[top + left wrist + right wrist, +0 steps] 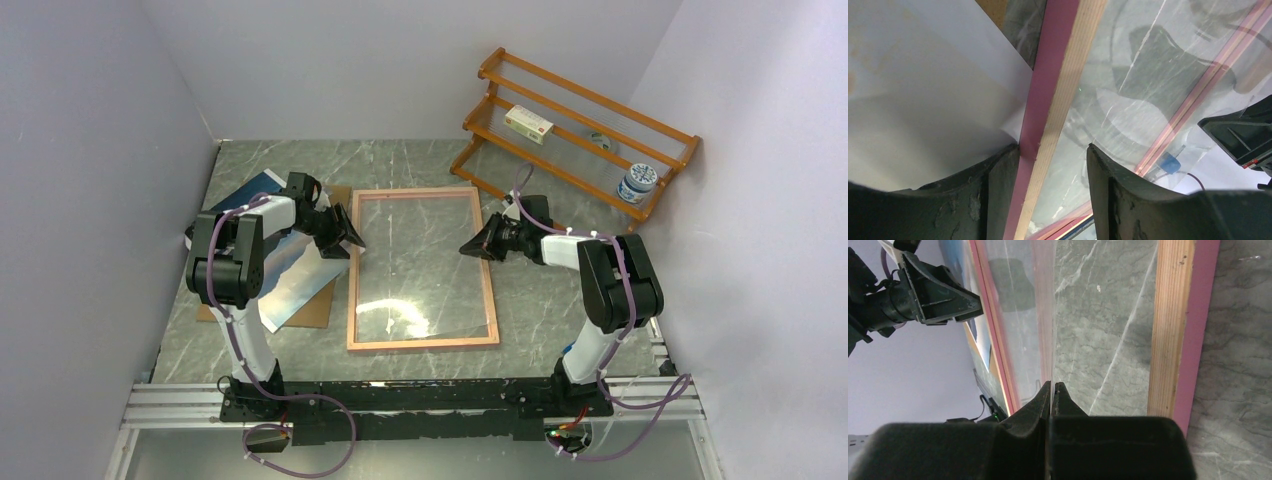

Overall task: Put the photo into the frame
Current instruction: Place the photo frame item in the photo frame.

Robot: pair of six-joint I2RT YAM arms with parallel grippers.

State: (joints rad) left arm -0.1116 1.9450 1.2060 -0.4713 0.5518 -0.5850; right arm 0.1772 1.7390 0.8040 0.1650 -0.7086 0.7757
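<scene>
The frame (423, 343) lies flat mid-table with its wood-coloured back up, and a clear sheet (420, 270) is inside it. My left gripper (347, 236) is open and straddles the frame's left rail (1048, 95), one finger (998, 200) on the outer side and the other inside. The photo (290, 270) lies left of the frame under my left arm, and shows pale with glare in the left wrist view (923, 75). My right gripper (478, 246) is shut on the clear sheet's right edge (1020, 315), just inside the frame's right rail (1173, 330).
A brown backing board (318, 310) lies under the photo. An orange wooden rack (575, 130) stands at the back right with a small box (528, 123) and a jar (637, 183) on it. Walls close in on the left, back and right.
</scene>
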